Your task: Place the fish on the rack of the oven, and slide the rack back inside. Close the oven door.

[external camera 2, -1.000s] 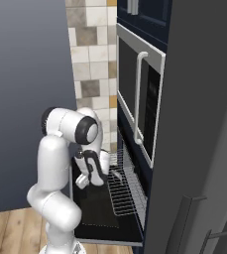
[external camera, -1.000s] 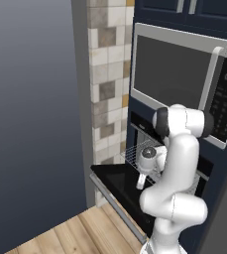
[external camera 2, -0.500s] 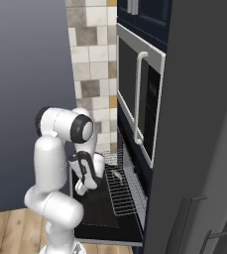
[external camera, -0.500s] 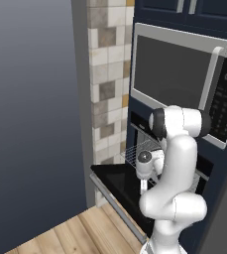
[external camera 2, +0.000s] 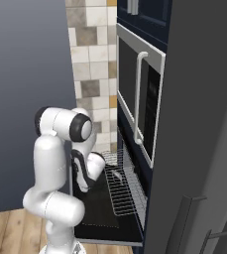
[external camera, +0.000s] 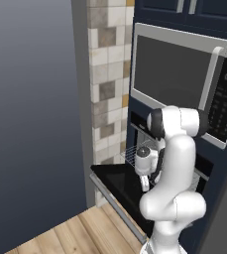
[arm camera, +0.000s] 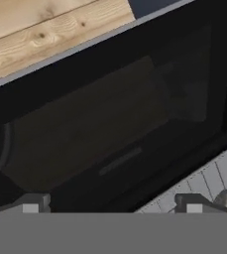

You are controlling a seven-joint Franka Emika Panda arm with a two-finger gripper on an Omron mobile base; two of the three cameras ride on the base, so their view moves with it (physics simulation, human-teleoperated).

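The oven door (external camera: 116, 182) lies folded down flat, its black glass (arm camera: 95, 124) under my hand. The rack (external camera 2: 125, 191) is pulled out of the oven (external camera 2: 131, 158) over the door, and its wires also show in the hand view (arm camera: 211, 182). A small grey fish (external camera 2: 116, 174) lies on the rack. My gripper (external camera 2: 85, 187) hangs left of the rack, pointing down at the door, open with nothing between its fingertips (arm camera: 31, 204). It stands just in front of the rack (external camera: 134, 151) in the left base view (external camera: 144, 184).
A silver-framed microwave (external camera: 178, 74) with a vertical handle (external camera 2: 139, 96) sits right above the oven. A tiled wall (external camera: 107, 79) stands left of it. Beyond the door's silver handle edge (arm camera: 85, 43) is the wood floor (arm camera: 40, 25).
The arm's elbow has swung a little to the left. The hand has stayed over the door beside the rack, jaws still wide.
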